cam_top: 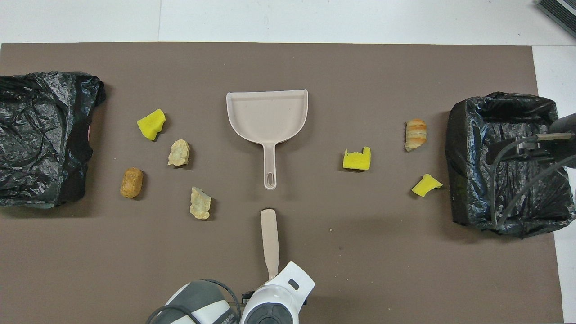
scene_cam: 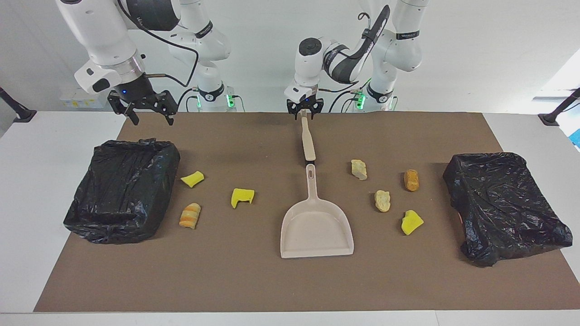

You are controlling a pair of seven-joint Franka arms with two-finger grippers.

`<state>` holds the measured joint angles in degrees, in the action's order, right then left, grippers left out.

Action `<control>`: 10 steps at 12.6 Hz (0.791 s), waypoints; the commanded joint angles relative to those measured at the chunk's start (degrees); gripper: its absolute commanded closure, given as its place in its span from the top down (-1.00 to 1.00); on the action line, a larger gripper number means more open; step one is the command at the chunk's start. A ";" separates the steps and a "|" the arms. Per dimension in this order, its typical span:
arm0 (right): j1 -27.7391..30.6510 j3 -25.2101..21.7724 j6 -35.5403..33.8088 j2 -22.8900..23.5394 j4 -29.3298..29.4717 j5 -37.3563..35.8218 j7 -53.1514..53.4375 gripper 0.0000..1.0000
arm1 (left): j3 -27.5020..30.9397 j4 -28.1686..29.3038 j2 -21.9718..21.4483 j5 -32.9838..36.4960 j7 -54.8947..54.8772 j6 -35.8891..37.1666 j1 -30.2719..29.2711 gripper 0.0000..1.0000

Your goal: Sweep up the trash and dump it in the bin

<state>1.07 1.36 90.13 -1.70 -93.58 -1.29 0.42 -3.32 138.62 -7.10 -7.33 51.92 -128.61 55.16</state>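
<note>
brush (scene_cam: 308, 144) lain at 12 o'clock of dustpan (scene_cam: 316, 226), left pincer closing above its handle end. right pincer (scene_cam: 147, 110) spread wide above black-lined bin (scene_cam: 120, 190). seven trash scraps (scene_cam: 244, 196) scattered on worktop (scene_cam: 253, 280), at the dustpan's 3 and 9 o'clock.

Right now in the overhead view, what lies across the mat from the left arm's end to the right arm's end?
Black bag, orange lump, yellow sponge chunk, tan lump, jagged pale lump, dustpan, notched yellow sponge, striped bread lump, black-lined bin.
</note>
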 commanded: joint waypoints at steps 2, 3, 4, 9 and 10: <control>-3.70 0.49 -0.13 2.92 2.26 -2.58 -1.39 1.00 | 1.04 1.30 -0.81 -1.02 0.28 -0.67 1.27 -0.23; -3.88 0.49 -0.04 4.06 2.35 -2.14 -1.39 1.00 | 1.12 1.30 -0.81 -1.02 0.20 -0.59 1.09 -0.31; -4.58 0.66 0.22 4.95 2.44 -1.88 -1.12 1.00 | 1.12 1.30 -0.81 -1.02 0.11 -0.50 0.83 -0.31; -5.81 3.12 0.75 11.35 6.55 0.41 3.17 1.00 | 1.12 1.48 -0.63 -1.11 0.11 -0.58 0.48 0.04; -6.51 4.08 1.18 12.42 6.74 0.24 4.32 1.00 | 1.12 1.56 -0.63 -1.11 0.11 -0.58 0.48 0.03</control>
<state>-4.95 3.99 90.95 7.42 -89.93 -1.87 2.22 -2.71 138.89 -7.07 -7.52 51.93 -128.59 55.15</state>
